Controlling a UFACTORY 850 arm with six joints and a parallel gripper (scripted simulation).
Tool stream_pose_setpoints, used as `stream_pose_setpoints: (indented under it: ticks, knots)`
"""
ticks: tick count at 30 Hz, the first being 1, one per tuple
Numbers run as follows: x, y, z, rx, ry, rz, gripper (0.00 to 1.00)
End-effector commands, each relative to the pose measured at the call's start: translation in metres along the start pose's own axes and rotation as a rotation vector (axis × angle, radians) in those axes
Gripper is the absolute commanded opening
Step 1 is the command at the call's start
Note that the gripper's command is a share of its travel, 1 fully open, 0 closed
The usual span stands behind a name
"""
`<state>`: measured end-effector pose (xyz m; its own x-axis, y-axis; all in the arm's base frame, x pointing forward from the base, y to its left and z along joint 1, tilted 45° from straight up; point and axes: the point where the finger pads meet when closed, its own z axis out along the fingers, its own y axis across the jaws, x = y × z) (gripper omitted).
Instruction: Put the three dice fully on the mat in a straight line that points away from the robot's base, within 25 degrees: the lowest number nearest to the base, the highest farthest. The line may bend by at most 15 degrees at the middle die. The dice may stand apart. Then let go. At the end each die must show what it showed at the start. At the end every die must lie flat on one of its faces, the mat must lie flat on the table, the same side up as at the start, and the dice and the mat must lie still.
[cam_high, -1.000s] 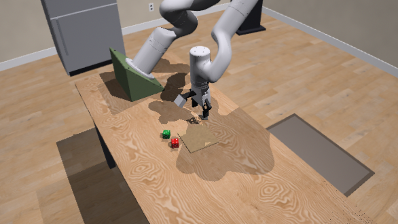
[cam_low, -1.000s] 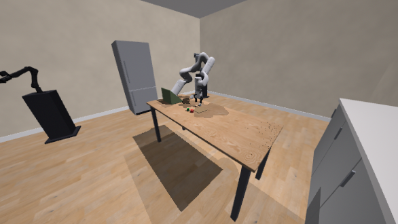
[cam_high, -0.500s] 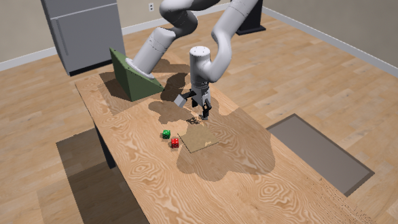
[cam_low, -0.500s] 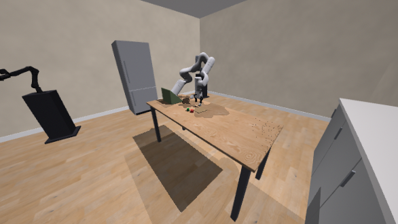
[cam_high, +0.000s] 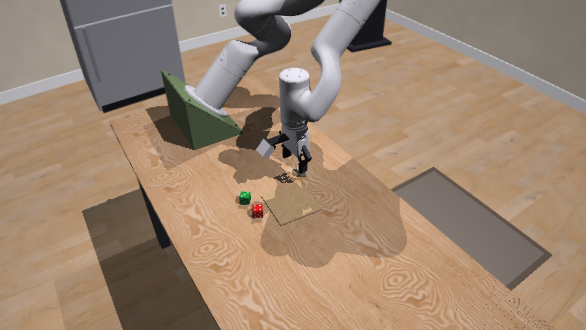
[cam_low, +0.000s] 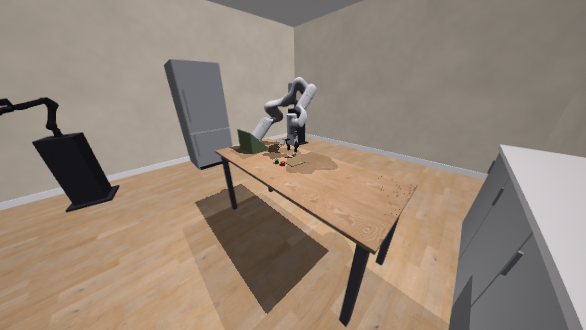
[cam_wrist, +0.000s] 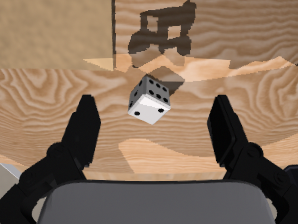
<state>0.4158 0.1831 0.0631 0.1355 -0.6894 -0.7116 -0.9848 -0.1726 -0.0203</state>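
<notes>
My gripper (cam_high: 294, 163) (cam_low: 293, 150) (cam_wrist: 154, 108) is open and hangs low over the white die. The white die (cam_wrist: 150, 105) sits between the fingers' lines in the wrist view, nearer the left finger and turned against them. Its bright upper face shows two pips, a side face six. The top view shows it mostly hidden behind a fingertip. A green die (cam_high: 245, 198) (cam_low: 276, 161) and a red die (cam_high: 257, 211) (cam_low: 282, 163) stand on the table beside the mat; their pips are too small to read surely. The thin tan mat (cam_high: 289, 207) (cam_low: 296, 163) (cam_wrist: 55, 35) lies flat and holds no die.
The green wedge base (cam_high: 212, 132) (cam_low: 250, 142) carries the arm at the table's far end. The wooden table (cam_high: 350, 295) (cam_low: 330, 192) extends past the mat, away from the base. The red and green dice stand close together. The arm's shadow falls across the mat.
</notes>
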Motion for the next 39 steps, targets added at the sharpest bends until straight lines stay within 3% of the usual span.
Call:
stream_pose_setpoints:
  ticks: [1,12,18,22,35,39]
  knots:
    - [0.0,-0.001,-0.001,0.001,0.0,0.0,1.0]
    - [0.0,-0.001,-0.034,0.001,0.0,0.0,1.0]
    - [0.0,-0.001,-0.078,0.001,0.0,0.0,1.0]
    - [0.0,-0.001,-0.097,0.001,0.0,0.0,1.0]
    - [0.0,-0.001,-0.101,0.001,0.0,0.002,1.0]
    - [-0.006,-0.001,-0.099,0.002,0.0,0.148,1.0]
